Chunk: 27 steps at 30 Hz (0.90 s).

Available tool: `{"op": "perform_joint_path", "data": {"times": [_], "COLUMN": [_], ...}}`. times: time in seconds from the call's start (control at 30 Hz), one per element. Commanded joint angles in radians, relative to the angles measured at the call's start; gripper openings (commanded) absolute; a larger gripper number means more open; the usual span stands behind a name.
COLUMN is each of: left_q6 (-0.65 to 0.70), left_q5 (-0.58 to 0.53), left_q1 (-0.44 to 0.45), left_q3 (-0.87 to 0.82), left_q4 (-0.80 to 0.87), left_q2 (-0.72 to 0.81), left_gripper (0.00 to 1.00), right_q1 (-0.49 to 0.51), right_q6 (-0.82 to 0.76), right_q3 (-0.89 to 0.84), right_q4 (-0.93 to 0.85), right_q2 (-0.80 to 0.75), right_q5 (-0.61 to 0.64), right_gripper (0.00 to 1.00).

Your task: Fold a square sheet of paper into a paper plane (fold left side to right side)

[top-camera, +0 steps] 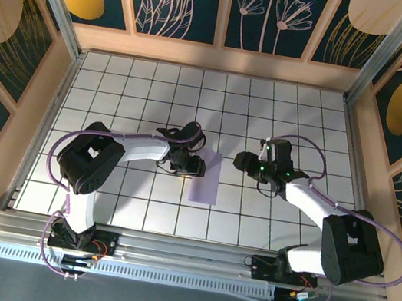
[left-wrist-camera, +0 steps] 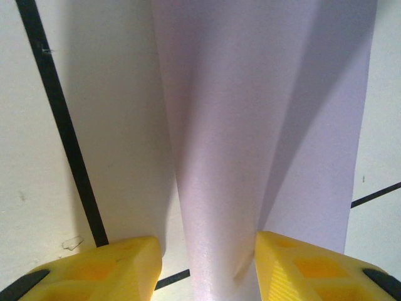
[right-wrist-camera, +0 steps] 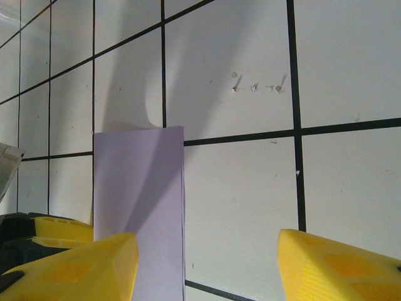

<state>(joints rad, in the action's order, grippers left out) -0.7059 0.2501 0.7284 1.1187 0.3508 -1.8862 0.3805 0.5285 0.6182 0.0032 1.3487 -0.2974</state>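
Note:
The square sheet of paper (top-camera: 206, 176) is lavender and lies on the white grid table as a narrow rectangle, about one tile wide and two long. A paper plane is out of view. My left gripper (top-camera: 196, 167) is at the sheet's left edge. In the left wrist view a raised ridge of the paper (left-wrist-camera: 250, 125) runs between its yellow fingers (left-wrist-camera: 113, 266), and the left gripper (left-wrist-camera: 208, 263) stands open, with a gap on the left side. My right gripper (top-camera: 244, 160) is open over bare table, right of the paper (right-wrist-camera: 138, 188). Its left finger (right-wrist-camera: 81, 266) overlaps the paper's edge.
Wooden walls (top-camera: 69, 57) with dark floral panels enclose the table on three sides. An aluminium rail (top-camera: 183, 253) runs along the near edge by the arm bases. A few small scuff marks (right-wrist-camera: 257, 86) dot a tile beyond the paper. Open grid surrounds the sheet.

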Motion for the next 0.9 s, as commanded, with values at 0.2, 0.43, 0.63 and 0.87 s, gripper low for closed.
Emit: {"op": "perform_joint_path", "data": {"times": [0.2,0.43,0.63,0.87], "left_q6": [0.023,0.024,0.022,0.028], "left_q5": [-0.020,-0.024,-0.029,-0.037], "left_q1": [0.034,0.034,0.035,0.039], "left_q3": [-0.022,-0.018,-0.018,-0.014], "left_q4": [-0.055,-0.050,-0.044,-0.036], "left_q2": [-0.119,-0.118,-0.120,-0.125], "left_gripper": [0.47,0.47,0.47,0.47], "right_q1": [-0.006,-0.008,-0.007,-0.007], "right_q6": [-0.018,-0.018,-0.018,-0.018], "right_q3": [-0.023,-0.023,-0.025,-0.028], "right_q4": [0.025,0.024,0.025,0.024], "right_q2": [-0.022,-0.020,-0.022,-0.023], "right_q5": [-0.014,-0.016,-0.025,-0.026], "right_gripper": [0.61,0.61,0.61,0.61]}}
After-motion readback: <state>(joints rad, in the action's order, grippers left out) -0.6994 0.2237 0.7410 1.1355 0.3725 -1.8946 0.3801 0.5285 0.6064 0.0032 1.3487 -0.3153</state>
